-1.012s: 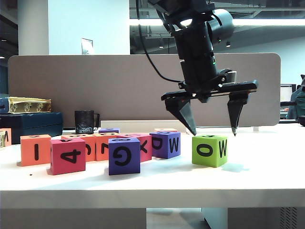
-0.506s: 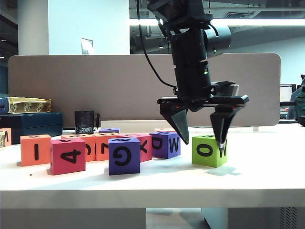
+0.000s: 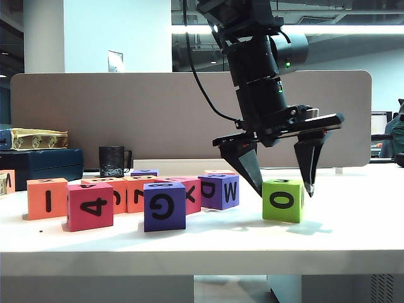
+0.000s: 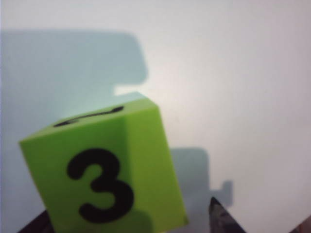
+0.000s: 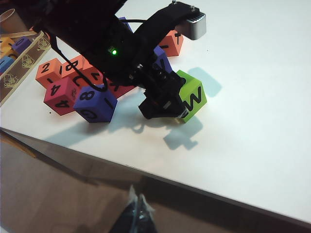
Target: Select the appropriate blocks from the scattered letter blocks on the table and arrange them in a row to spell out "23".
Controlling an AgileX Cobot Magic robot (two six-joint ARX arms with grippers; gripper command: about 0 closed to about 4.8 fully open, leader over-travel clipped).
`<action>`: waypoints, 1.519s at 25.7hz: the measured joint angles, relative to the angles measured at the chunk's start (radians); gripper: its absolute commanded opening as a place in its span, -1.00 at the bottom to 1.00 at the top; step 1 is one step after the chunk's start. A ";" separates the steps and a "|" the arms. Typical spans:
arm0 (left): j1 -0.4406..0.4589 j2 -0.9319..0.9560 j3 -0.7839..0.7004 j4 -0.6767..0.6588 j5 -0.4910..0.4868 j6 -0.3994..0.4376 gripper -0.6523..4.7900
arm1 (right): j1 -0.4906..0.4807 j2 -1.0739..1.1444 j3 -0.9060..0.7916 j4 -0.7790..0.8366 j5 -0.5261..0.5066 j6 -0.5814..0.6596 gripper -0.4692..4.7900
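A grey partition stands behind the white surface (image 3: pixel 353 227), with a dark mug and boxes off at the back left edge. Most of the foam cubes huddle toward the left half; among them an orange cube (image 5: pixel 47 71) showing a 2 on top sits at the far left of the cluster. The lime-green cube (image 3: pixel 283 200) stands alone to the right of the group, near the front edge, its O facing the front and a 3 showing in the left wrist view. The left end effector (image 3: pixel 281 187) hangs directly over it, pointing down, its two fingers spread and straddling the cube, one on each side, tips down alongside its upper half; whether they touch the foam I cannot tell, so it looks released rather than grasping. The cube lies squarely between the fingers, so closing looks like the next move. The right end effector (image 5: pixel 138 213) waits well back off the front edge, fingertips together, clenched on nothing.
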 measured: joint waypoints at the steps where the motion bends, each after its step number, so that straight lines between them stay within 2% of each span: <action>1: -0.001 0.000 0.000 -0.007 0.001 -0.010 0.57 | 0.000 0.000 0.000 0.000 0.000 0.000 -0.83; 4: -0.002 0.000 0.000 -0.025 0.004 -0.034 0.57 | 0.000 0.000 0.000 0.000 0.000 0.000 -0.83; 8: -0.002 0.000 0.000 -0.019 0.064 -0.037 0.57 | 0.000 0.000 0.000 0.000 0.003 0.000 -0.82; 19: -0.011 0.000 0.002 -0.012 0.083 -0.037 0.57 | 0.000 0.000 0.000 0.000 0.003 0.000 -0.83; 23: -0.011 -0.003 0.010 -0.063 0.082 -0.035 0.57 | 0.000 0.000 0.000 0.000 0.003 0.000 -0.83; 26: -0.002 -0.013 0.008 -0.138 0.077 -0.003 0.57 | 0.000 0.000 0.000 0.000 0.004 0.000 -0.83; 27: 0.004 -0.021 0.008 -0.164 0.060 0.017 0.57 | 0.000 0.000 0.000 0.000 0.004 0.000 -0.83; 30: 0.047 -0.084 0.009 -0.268 -0.127 0.090 0.57 | 0.000 0.000 0.000 0.000 0.004 0.000 -0.83; 32: 0.087 -0.123 0.011 -0.333 -0.312 0.116 0.60 | 0.000 0.000 0.000 0.000 0.003 0.000 -0.82; 34: 0.143 -0.145 0.010 -0.390 -0.337 0.122 0.61 | 0.000 0.000 0.000 0.000 0.004 0.000 -0.83; 39: 0.266 -0.177 0.009 -0.431 -0.291 0.096 0.61 | 0.000 0.000 0.000 0.000 0.004 0.000 -0.83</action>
